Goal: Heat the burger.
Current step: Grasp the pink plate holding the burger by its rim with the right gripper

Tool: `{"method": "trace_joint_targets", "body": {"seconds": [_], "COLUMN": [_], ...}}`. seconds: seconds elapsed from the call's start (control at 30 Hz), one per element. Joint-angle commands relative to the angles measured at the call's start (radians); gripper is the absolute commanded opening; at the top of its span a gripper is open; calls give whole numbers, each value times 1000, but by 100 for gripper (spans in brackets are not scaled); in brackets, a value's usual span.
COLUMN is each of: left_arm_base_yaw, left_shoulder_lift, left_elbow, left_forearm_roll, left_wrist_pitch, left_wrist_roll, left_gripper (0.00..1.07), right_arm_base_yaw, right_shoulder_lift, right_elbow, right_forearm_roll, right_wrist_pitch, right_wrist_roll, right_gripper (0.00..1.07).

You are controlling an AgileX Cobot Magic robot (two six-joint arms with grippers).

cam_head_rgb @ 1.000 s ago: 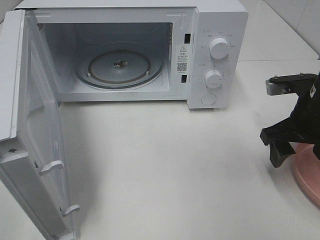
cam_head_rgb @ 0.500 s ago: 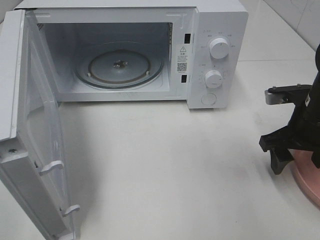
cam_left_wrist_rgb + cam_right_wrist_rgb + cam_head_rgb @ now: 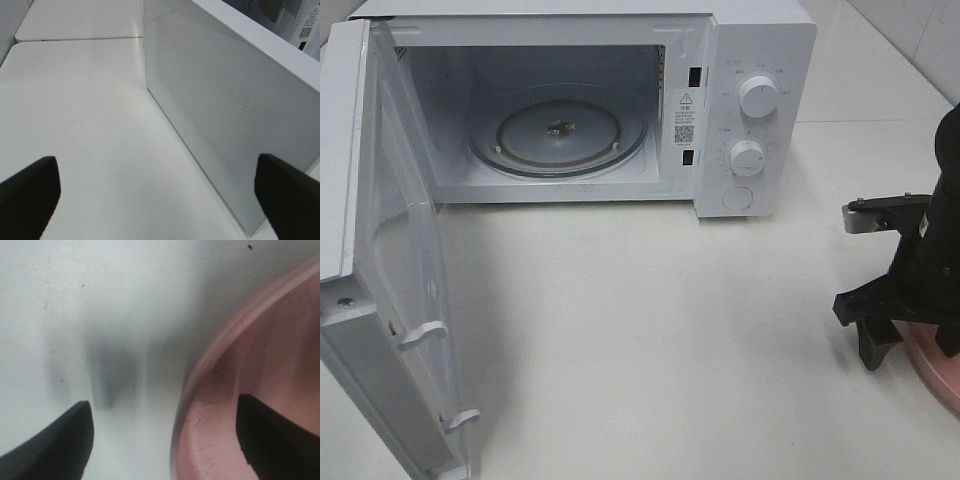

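On the white surface (image 3: 650, 320) right of the open microwave (image 3: 760, 40), the right gripper (image 3: 164, 410) hangs with jaws spread astride the pink plate's (image 3: 280, 340) rim, while the burger shows in no view.

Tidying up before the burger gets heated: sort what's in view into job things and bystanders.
Job: microwave, door swung open, glass turntable, pink plate, right claw open over the plate's rim; burger not in view.
Bystanders: left claw, open by the door; white table.
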Motion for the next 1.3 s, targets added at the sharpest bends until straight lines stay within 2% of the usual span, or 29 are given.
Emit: {"method": "trace_joint_targets", "body": {"seconds": [0.03, 0.73, 0.8, 0.9, 0.97, 1.0, 1.07, 1.1, 1.13, 1.17, 1.23, 1.3], "left_arm_base_yaw": [-5, -5, -5, -5, -5, -5, -5, -5, -5, -5, -5, -5], "left_shoulder_lift": [-20, -20, -20, -20, -20, -20, -20, -20, -20, -20, -20, -20], "left_elbow": [1, 1, 1, 1, 1, 1, 1, 1, 1, 1, 1, 1], "left_forearm_roll": [0, 0, 0, 0, 0, 0, 0, 0, 0, 0, 0, 0], "left_wrist_pitch": [-6, -6, -6, -6, -6, -6, -6, -6, -6, -6, -6, -6], "left_wrist_roll": [-7, -7, -7, -7, -7, -7, -7, -7, -7, -7, -7, -7], "left_gripper": [98, 98, 98, 98, 98, 98, 98, 98, 98, 98, 98, 98], "right_arm_base_yaw": [-7, -7, -7, -7, -7, -7, -7, -7, -7, -7, -7, -7], "right_shoulder_lift": [6, 52, 52, 52, 52, 52, 52, 52, 52, 52, 52, 52], "right_elbow": [8, 19, 19, 19, 19, 19, 19, 19, 19, 19, 19, 19], "right_forearm_roll": [-12, -57, -65, -65, -66, -66, -66, -66, -65, -65, -65, -65], "right_wrist_pitch": [-23, -60, -59, -59, -59, -59, -58, -58, -55, -55, -52, -51], "right_wrist_roll": [8, 38, 62, 65, 80, 80, 81, 81, 81, 81, 81, 81], "right_gripper": [76, 74, 64, 60, 43, 43, 19, 19, 9, 9, 0, 0]}}
